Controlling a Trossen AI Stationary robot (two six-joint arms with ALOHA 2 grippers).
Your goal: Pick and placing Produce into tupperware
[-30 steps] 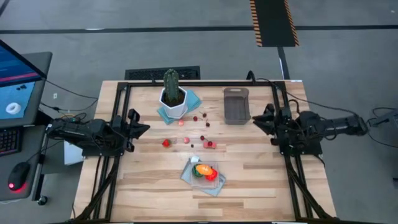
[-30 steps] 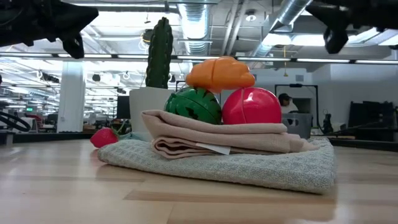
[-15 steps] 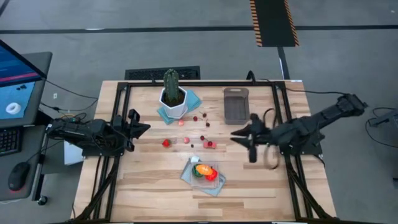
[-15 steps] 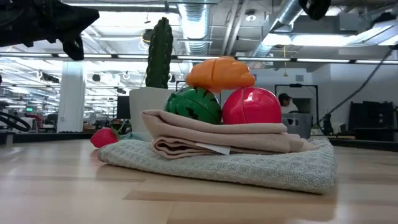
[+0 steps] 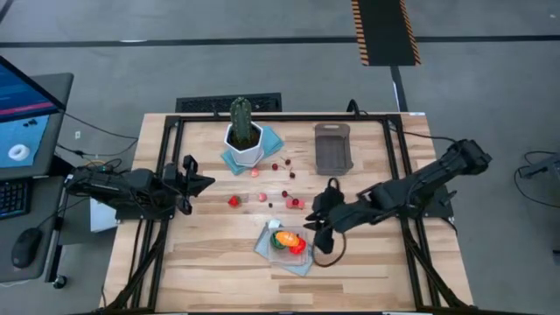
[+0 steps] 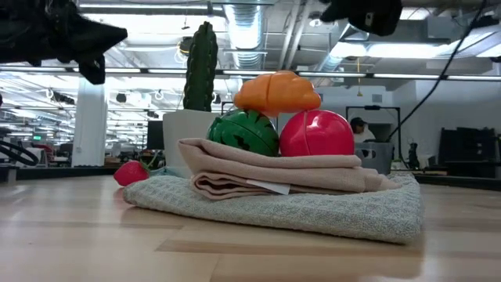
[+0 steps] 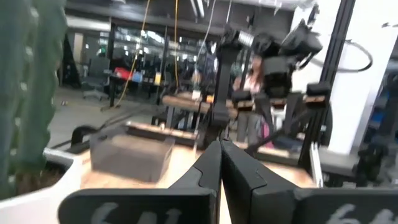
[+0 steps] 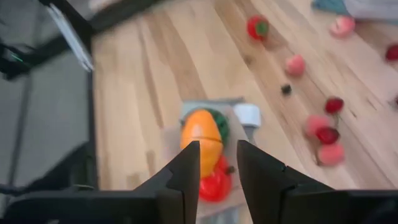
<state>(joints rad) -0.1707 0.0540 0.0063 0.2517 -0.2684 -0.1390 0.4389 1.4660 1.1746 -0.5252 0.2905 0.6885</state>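
3 produce pieces (image 5: pixel 288 242), folded cloth (image 5: pixel 273 248)

Low view: tub (image 6: pixel 376 154) mostly hidden behind cloth (image 6: pixel 297 205) and red ball (image 6: pixel 317 135); small berries (image 5: pixel 286 182) too tiny to identify; cactus (image 7: pixel 25 87) blurred, cut off in left wrist view.
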